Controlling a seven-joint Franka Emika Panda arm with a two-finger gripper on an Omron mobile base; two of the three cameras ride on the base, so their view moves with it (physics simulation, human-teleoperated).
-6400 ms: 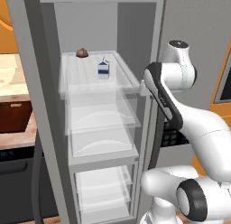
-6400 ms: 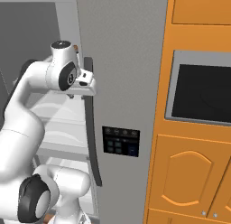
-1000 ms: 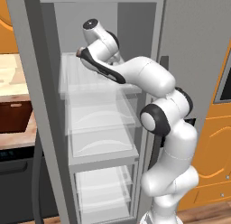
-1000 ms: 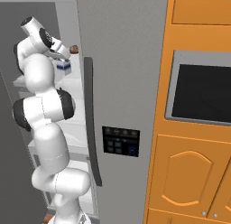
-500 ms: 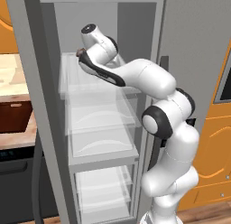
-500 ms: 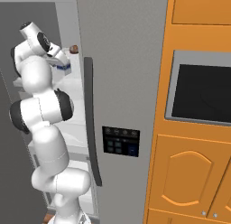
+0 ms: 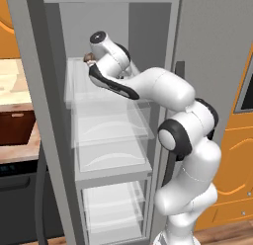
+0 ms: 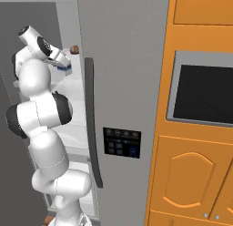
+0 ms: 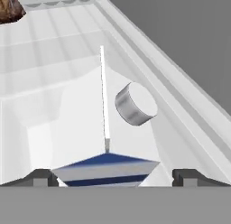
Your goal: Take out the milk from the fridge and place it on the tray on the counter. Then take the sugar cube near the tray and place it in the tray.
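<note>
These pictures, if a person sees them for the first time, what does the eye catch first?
First, the white arm stretched deep into the open fridge, up at its top shelf. In the hand view the milk sits very close between the open claw tips, cap towards the camera. A small brown lump lies farther back on the shelf.

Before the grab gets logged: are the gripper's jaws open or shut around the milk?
Open. In the hand view the gripper has its fingertips wide apart either side of the milk, not pressing it.
</note>
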